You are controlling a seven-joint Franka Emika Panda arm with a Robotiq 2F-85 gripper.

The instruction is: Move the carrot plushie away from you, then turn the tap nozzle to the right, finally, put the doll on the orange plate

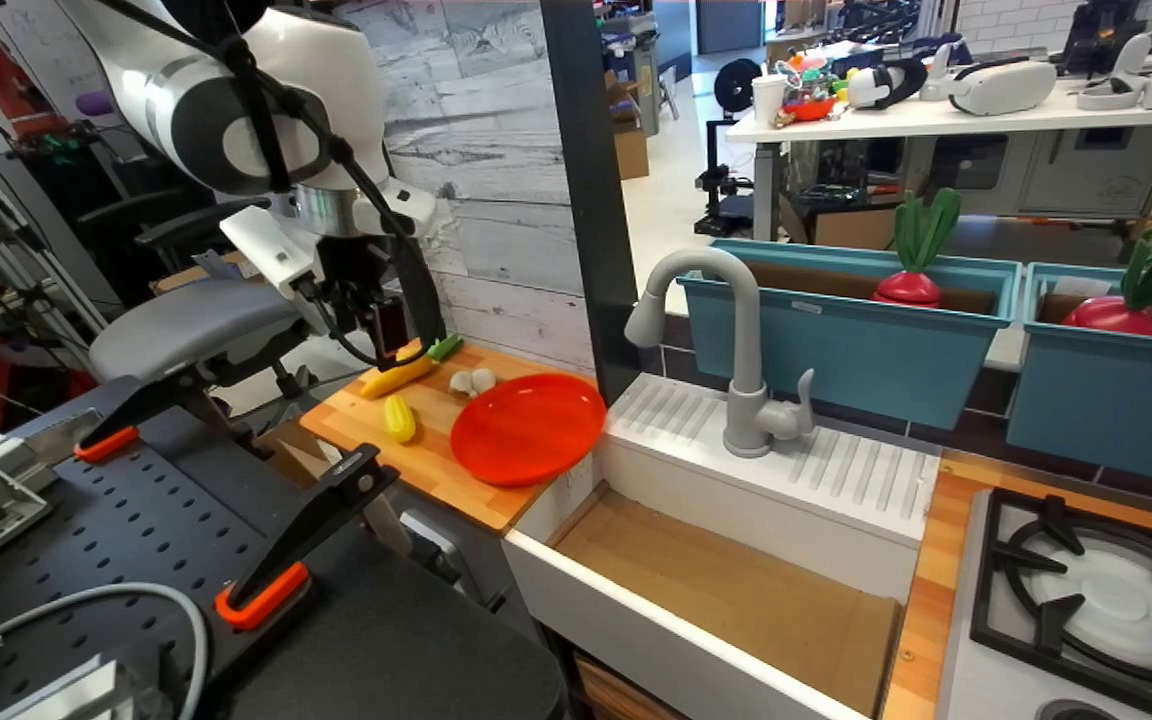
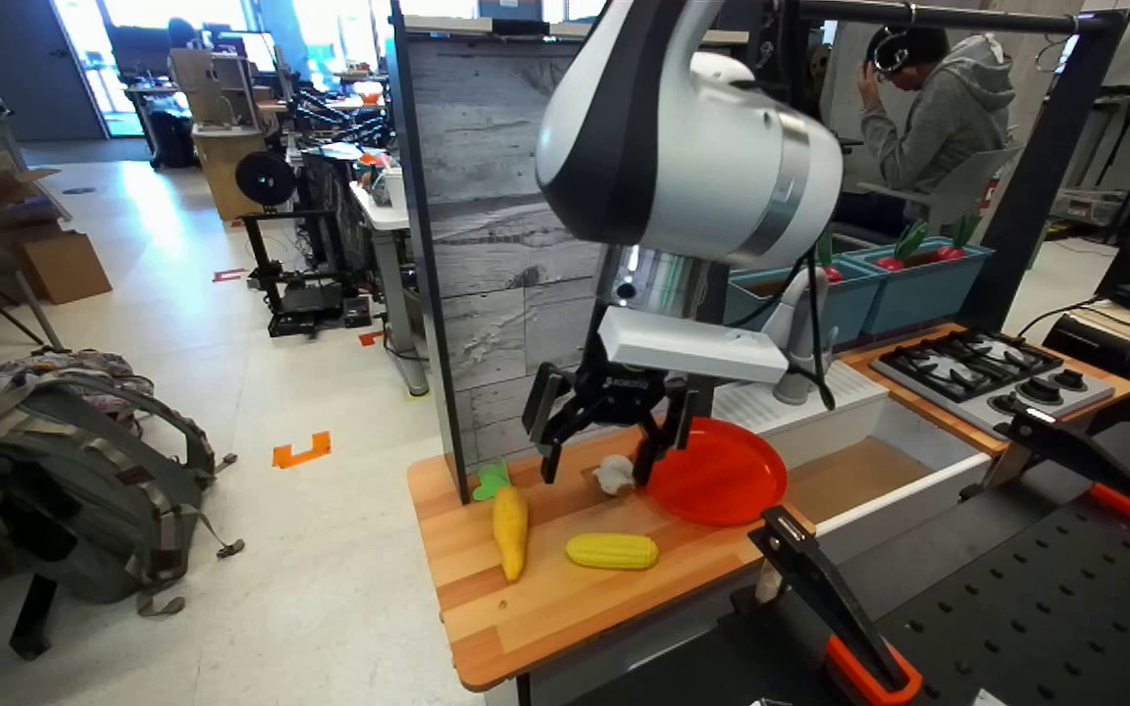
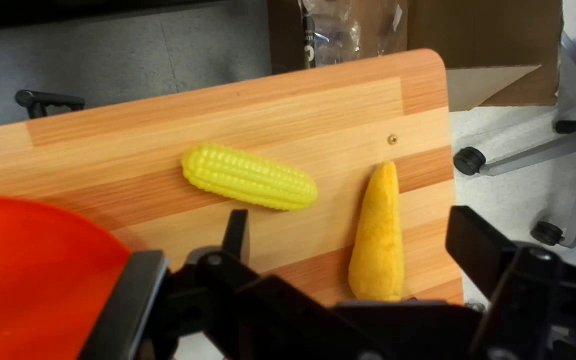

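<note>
The sink (image 1: 766, 520) lies just beside the plate (image 1: 528, 432), and the tap (image 1: 747, 345) rises on that same side of it, where its turn can presumably wait. The plate lies flat and bare, likely ready for the final placing. Higher than the plate, off the side away from the tap, hangs the gripper (image 2: 596, 467), its jaws wide apart and holding nothing, a spread that I judge suits a soft body. The carrot (image 2: 510, 529) lies on that side too, well apart from the plate, its length running past rather than toward it, so the jaws, as turned in the wrist view, could straddle it. The corn (image 2: 612, 551) and the smaller white lump (image 2: 614, 476) lie nearer the plate, where they might get knocked.

The carrot looks plump and fuzzy, warm yellow, tapering to a narrow tip, with a green top (image 2: 491, 480) at the thick end.
</note>
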